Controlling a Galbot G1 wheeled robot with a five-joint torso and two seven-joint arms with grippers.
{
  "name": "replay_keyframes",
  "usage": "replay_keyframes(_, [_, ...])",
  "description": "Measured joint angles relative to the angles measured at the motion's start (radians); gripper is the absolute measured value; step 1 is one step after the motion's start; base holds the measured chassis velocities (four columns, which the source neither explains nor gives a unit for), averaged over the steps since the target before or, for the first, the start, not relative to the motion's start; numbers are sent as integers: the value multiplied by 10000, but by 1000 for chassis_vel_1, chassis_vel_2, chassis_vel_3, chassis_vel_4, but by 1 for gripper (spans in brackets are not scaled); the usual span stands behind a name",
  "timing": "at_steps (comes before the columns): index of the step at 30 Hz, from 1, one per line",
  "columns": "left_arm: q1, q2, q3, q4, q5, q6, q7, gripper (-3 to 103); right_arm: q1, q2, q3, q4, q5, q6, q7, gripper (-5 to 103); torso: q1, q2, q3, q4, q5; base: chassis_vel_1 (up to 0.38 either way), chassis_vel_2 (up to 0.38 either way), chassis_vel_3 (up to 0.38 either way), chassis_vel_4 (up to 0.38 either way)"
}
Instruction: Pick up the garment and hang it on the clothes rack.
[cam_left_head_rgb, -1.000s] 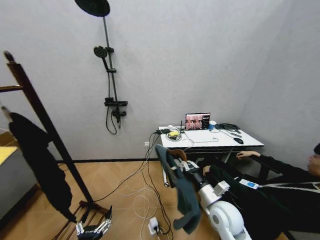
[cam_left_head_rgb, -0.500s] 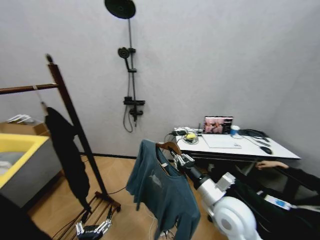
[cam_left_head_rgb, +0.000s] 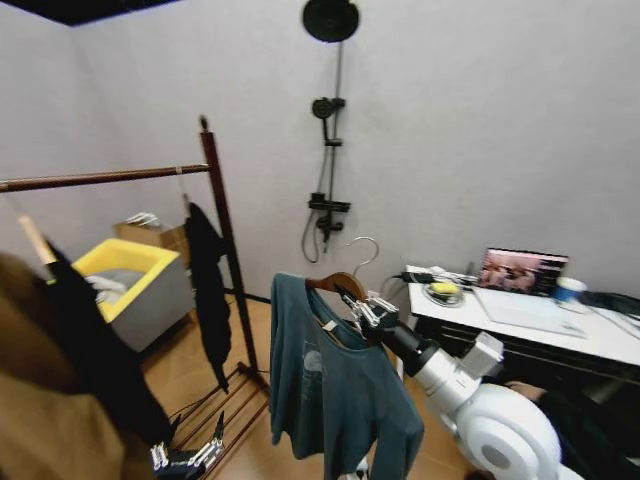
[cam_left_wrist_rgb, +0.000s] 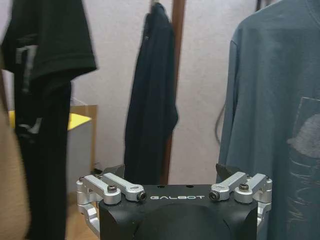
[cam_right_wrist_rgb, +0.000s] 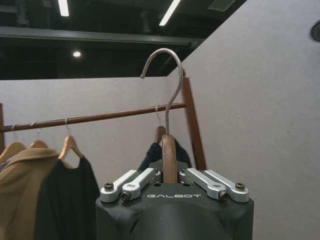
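The garment (cam_left_head_rgb: 335, 395), a teal long-sleeved sweatshirt, hangs on a wooden hanger (cam_left_head_rgb: 330, 283) with a metal hook (cam_left_head_rgb: 362, 252). My right gripper (cam_left_head_rgb: 352, 300) is shut on the hanger's neck just below the hook (cam_right_wrist_rgb: 167, 75), and holds it up right of the clothes rack (cam_left_head_rgb: 226, 260). The rack's horizontal bar (cam_right_wrist_rgb: 100, 118) runs level behind the hook, farther off. Low at the front, my left gripper (cam_left_head_rgb: 186, 458) hangs open and empty. In the left wrist view the garment (cam_left_wrist_rgb: 280, 125) shows beyond that open gripper (cam_left_wrist_rgb: 172, 175).
On the rack bar (cam_left_head_rgb: 100, 177) hang a tan coat (cam_left_head_rgb: 35, 420) and two black jackets (cam_left_head_rgb: 205, 285) (cam_left_head_rgb: 90, 345). A yellow bin (cam_left_head_rgb: 135, 262) stands behind the rack. A black shower fitting (cam_left_head_rgb: 325, 150) is on the wall, and a desk (cam_left_head_rgb: 600, 345) with a laptop stands at right.
The whole head view has swung left, so the rack, coats and yellow bin have come into the picture. The garment stays in my right gripper and now hangs front-on.
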Motion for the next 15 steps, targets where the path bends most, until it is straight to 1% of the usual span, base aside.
replay_keyframes(4, [0,0,0,0,0,0,0,100,743,-110,-507,-197,336,-185,216,10,1,-1,1,0,2,129,129,138,121])
replay_keyframes(10, [0,0,0,0,0,0,0,100,1199,-143,-929,-298,734,-321,407,10,1,0,0,-1,1,125,131,127,127])
replay_keyframes(13, [0,0,0,0,0,0,0,100,1377,-108,-1182,-378,760,-331,484,10,1,0,0,-2,1,133,129,122,135])
replay_keyframes(15, [0,0,1,0,0,-1,0,100,1875,104,-1643,-692,594,-321,663,10,1,-1,1,-4,0,130,127,132,113])
